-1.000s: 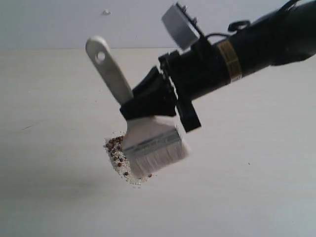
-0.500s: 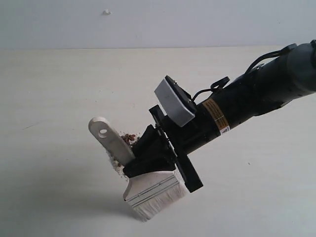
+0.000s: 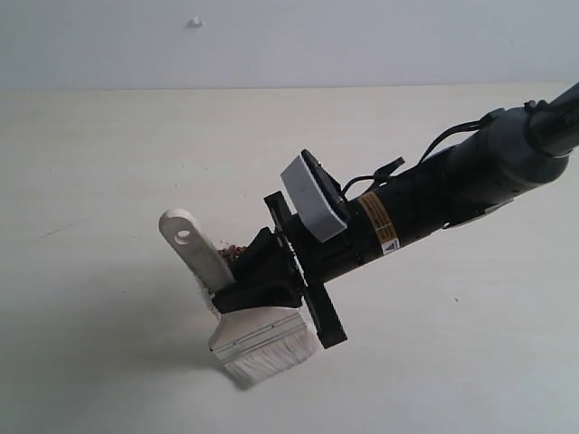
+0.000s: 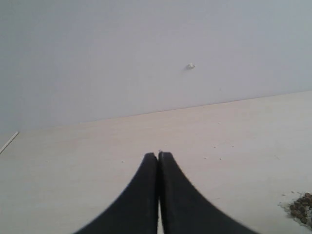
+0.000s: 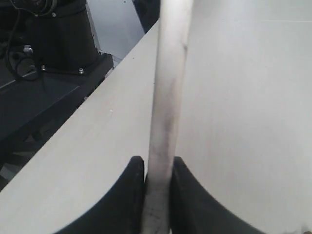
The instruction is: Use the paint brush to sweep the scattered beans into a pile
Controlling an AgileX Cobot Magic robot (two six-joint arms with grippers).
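My right gripper [image 3: 262, 282] is shut on the pale wooden handle of the paint brush [image 3: 256, 336]. The brush is tilted, its holed end up at the left and its whitish bristles [image 3: 270, 360] low over the table. In the right wrist view the handle [image 5: 165, 102] runs up between the two black fingers [image 5: 183, 187]. Reddish-brown beans with pale crumbs form a pile, mostly hidden behind the gripper; a bit of the pile [image 3: 233, 252] shows beside the handle, and its edge [image 4: 300, 207] shows in the left wrist view. My left gripper [image 4: 158, 156] is shut and empty, away from the beans.
The pale wooden table [image 3: 109, 181] stretches to a grey wall [image 3: 362, 36] at the back. A few stray specks [image 4: 214, 146] dot the surface. The table's edge and a dark robot base [image 5: 58, 39] show in the right wrist view.
The right arm has come down and towards the front with the brush, which passed over the bean pile. The brush head has shifted slightly left in the last half second. The pile is now mostly hidden behind the gripper.
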